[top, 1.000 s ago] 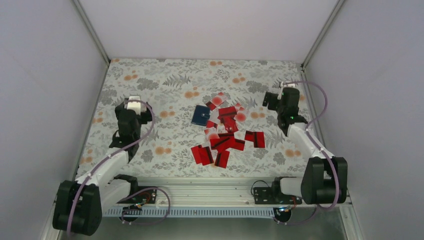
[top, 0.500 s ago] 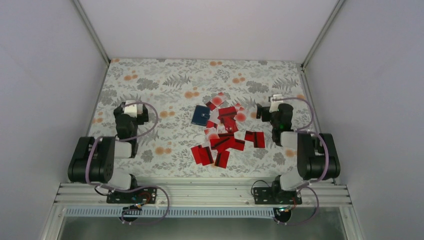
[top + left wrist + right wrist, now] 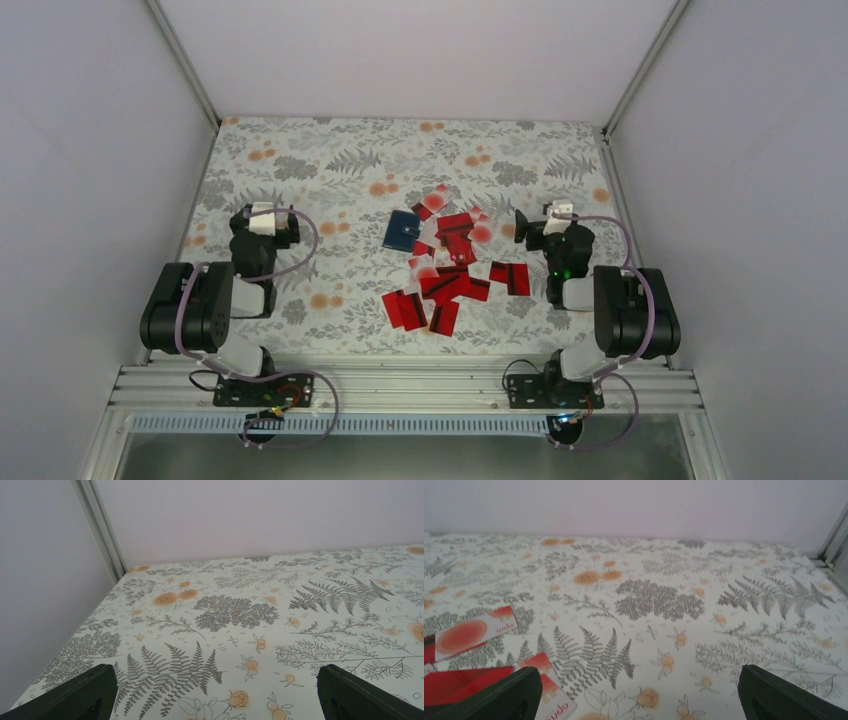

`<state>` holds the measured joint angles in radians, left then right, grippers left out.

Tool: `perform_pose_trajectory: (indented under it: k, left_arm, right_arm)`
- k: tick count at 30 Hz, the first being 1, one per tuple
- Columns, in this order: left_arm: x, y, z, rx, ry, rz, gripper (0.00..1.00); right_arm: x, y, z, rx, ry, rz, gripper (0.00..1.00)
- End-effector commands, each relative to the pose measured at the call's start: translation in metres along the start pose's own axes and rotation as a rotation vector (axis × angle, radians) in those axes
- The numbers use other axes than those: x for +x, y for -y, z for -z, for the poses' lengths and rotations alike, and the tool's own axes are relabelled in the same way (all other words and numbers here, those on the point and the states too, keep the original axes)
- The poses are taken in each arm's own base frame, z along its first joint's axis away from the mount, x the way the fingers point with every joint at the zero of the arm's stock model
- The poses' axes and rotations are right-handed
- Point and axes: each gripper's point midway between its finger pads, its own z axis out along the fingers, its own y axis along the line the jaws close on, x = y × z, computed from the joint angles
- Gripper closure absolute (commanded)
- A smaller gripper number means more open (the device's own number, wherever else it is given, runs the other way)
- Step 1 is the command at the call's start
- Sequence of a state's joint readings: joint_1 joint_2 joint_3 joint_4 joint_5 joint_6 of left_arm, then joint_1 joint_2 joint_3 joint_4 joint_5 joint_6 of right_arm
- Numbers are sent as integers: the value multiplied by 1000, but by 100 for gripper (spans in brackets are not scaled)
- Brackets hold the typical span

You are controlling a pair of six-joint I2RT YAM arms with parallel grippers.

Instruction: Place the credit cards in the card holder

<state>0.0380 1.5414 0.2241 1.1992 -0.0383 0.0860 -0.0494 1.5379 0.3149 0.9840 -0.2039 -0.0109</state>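
The credit cards [image 3: 455,265] are lying in a loose, overlapping heap at the middle of the floral-patterned table [image 3: 330,160]. Most are showing red faces, several with a dark stripe, and a few are showing pale faces with a red disc. The card holder [image 3: 402,231], a dark navy square, is lying flat at the heap's far-left edge, just beside the nearest cards; whether it is touching them cannot be told. No card is sitting in it.

The right gripper [image 3: 639,692] is hovering low over the table just to the right of the heap, jaws standing wide apart and holding nothing. Its wrist camera is catching a pale card with a red disc and two more red-and-white cards at the lower left of its view.

The left gripper [image 3: 216,692] is hanging over bare tablecloth well to the left of the cards, fingers likewise spread and holding nothing. Both arms are sitting folded back close to their bases on the aluminium rail [image 3: 400,385] at the near edge.
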Motion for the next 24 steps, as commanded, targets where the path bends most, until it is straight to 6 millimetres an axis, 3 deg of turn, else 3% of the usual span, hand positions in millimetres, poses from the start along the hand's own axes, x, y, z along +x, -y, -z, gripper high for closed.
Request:
perform_pose_trajectory:
  k: [1,24]
  left_arm:
    - [-16,5,-3,19,59,-3,0]
    - [-15,9,-4,24,51,-15,0]
  right_arm:
    - [-35,0,3,-4,132,25,1]
    - [-35,0,4,-4,137,25,1]
